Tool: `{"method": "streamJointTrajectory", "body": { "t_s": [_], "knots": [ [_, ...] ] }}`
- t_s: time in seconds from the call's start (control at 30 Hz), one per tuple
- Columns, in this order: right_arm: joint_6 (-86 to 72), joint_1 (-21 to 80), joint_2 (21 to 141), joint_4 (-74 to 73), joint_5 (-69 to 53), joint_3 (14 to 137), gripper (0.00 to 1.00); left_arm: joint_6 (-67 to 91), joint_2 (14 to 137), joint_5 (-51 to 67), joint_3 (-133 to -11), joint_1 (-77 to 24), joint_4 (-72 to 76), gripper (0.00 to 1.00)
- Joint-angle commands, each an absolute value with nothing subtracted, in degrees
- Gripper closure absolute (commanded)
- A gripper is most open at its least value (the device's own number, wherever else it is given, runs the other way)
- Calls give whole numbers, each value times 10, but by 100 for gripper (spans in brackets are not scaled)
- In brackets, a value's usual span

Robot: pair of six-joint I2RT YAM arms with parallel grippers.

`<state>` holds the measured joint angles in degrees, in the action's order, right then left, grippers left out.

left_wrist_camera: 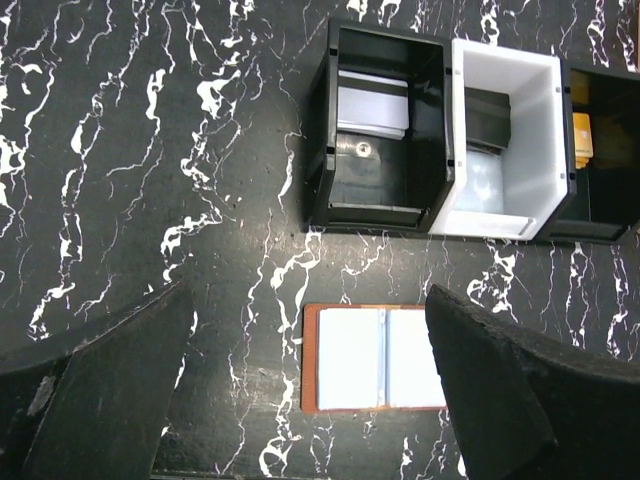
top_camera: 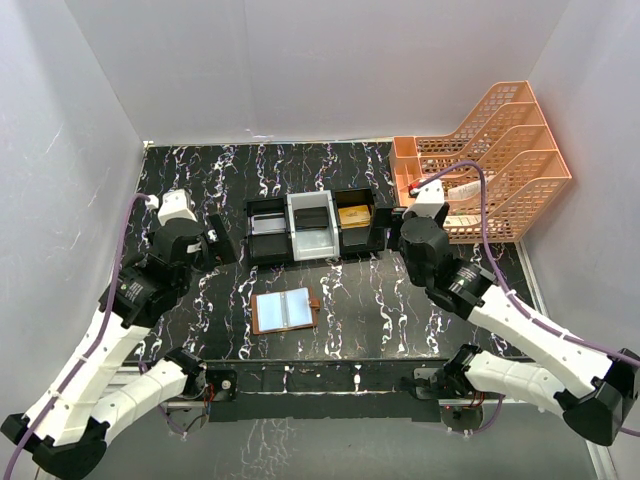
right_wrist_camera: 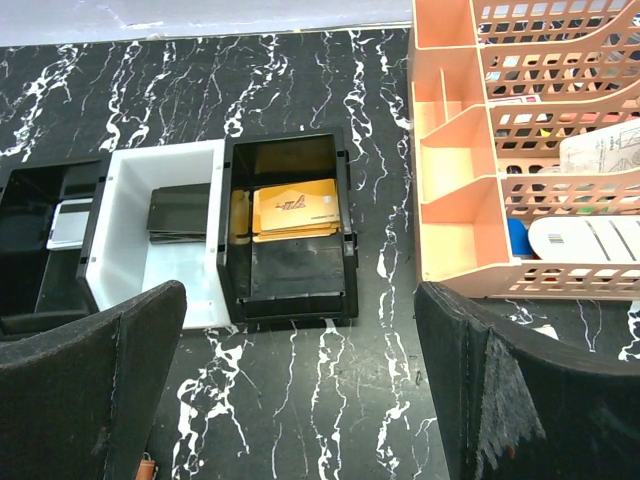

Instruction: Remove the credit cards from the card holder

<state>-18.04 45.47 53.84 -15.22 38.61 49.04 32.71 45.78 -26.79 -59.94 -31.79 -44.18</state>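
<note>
The card holder lies spread open on the black marble table, brown rim up, with its little clasp tab on the right. Pale grey-blue faces fill both halves; I cannot tell the credit cards from the pockets. In the left wrist view the holder lies below and between my fingers, partly behind the right finger. My left gripper is open and empty above it; from above it hangs left of the tray. My right gripper is open and empty before the tray's right end.
A black-and-white compartment tray stands behind the holder, holding a gold block, dark cards and a pale card. An orange file rack stands at the back right. White walls close in the table.
</note>
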Motion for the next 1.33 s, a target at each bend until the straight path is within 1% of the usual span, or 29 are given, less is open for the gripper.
{"method": "streamJointTrajectory", "body": {
  "t_s": [0.0,0.17,0.33,0.47,0.5,0.57,0.7,0.8,0.87,0.97,1.03,1.2,1.3],
  "knots": [
    [-168,431,535,-131,353,523,2,308,455,-303,-619,-320,-439,1],
    [-167,404,539,-128,346,523,2,297,479,-319,-625,-320,-439,1],
    [-168,356,553,-127,309,534,2,275,500,-337,-634,-319,-425,1],
    [-167,329,571,-122,288,550,2,245,527,-322,-652,-292,-406,1],
    [-165,326,575,-121,286,555,2,236,535,-312,-657,-275,-400,1],
    [-157,321,585,-118,284,570,2,218,549,-251,-668,-222,-389,1],
    [-128,312,611,-117,287,609,2,194,575,-139,-683,-70,-371,1],
    [-108,302,635,-132,280,667,2,186,606,-107,-724,15,-393,1],
    [-100,299,657,-171,269,732,2,188,629,-138,-772,27,-421,1],
    [-92,299,691,-244,263,842,2,209,630,-203,-832,27,-444,1],
    [-89,299,703,-275,266,890,2,200,617,-209,-853,27,-438,1],
    [-97,299,689,-293,250,923,2,197,595,-231,-887,27,-438,1],
    [-113,299,668,-281,247,900,2,195,594,-255,-882,27,-445,1]
  ]
}}
